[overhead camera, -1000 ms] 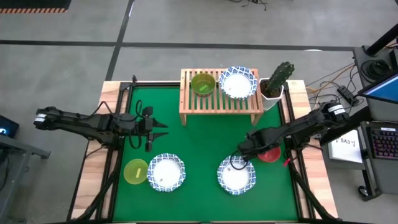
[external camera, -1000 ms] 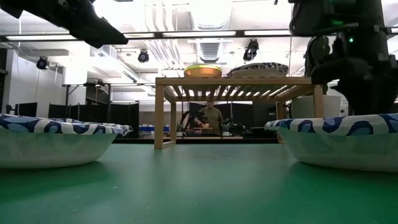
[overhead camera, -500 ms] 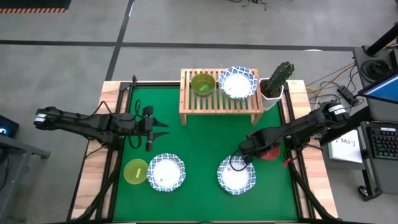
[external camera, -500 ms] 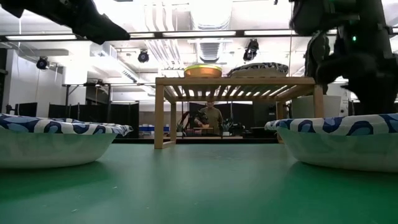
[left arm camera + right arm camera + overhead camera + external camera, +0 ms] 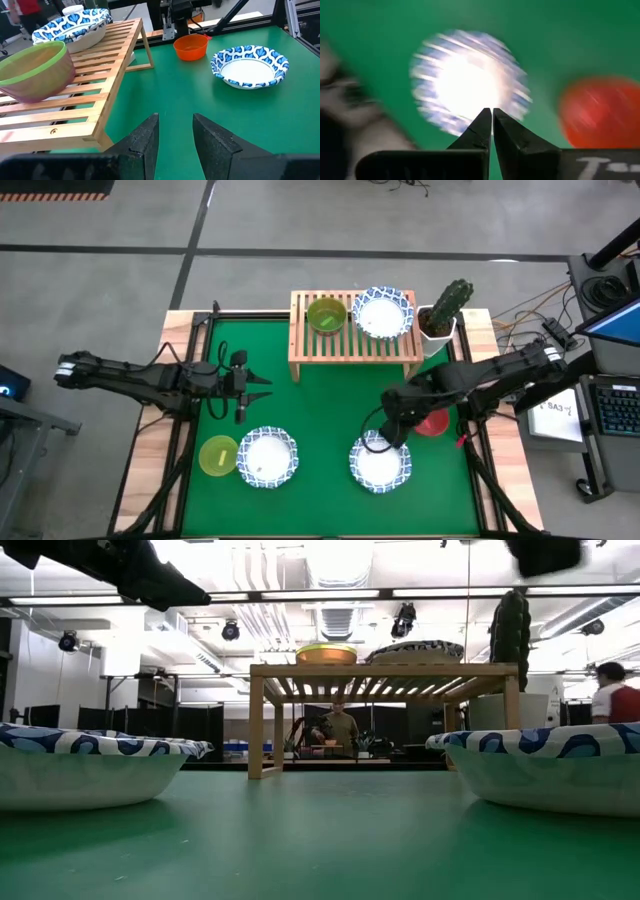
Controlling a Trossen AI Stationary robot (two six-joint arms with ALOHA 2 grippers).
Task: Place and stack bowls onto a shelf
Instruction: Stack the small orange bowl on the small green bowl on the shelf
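The light-wood shelf [image 5: 355, 335] stands at the mat's far side and carries a green bowl [image 5: 326, 315] and a white blue-rimmed bowl [image 5: 382, 312]. Two more white bowls [image 5: 266, 457] [image 5: 380, 463] rest on the mat near the front, with a yellow bowl [image 5: 218, 455] at the left and a red bowl [image 5: 432, 423] at the right. My right gripper [image 5: 491, 117] is shut and empty, held above the right white bowl [image 5: 470, 85]. My left gripper [image 5: 175, 131] hovers open over the mat's left part, pointing toward the table's right side.
A white pot with a cactus [image 5: 445, 308] stands just right of the shelf. Bare green mat [image 5: 330, 405] lies between the shelf and the front bowls. People show in the room beyond the table [image 5: 340, 730].
My right gripper has risen from the right white bowl's far rim and shifted slightly toward the table's left; in the low view it has risen to the top edge of the picture, where its tip still shows. The bowl stays on the mat.
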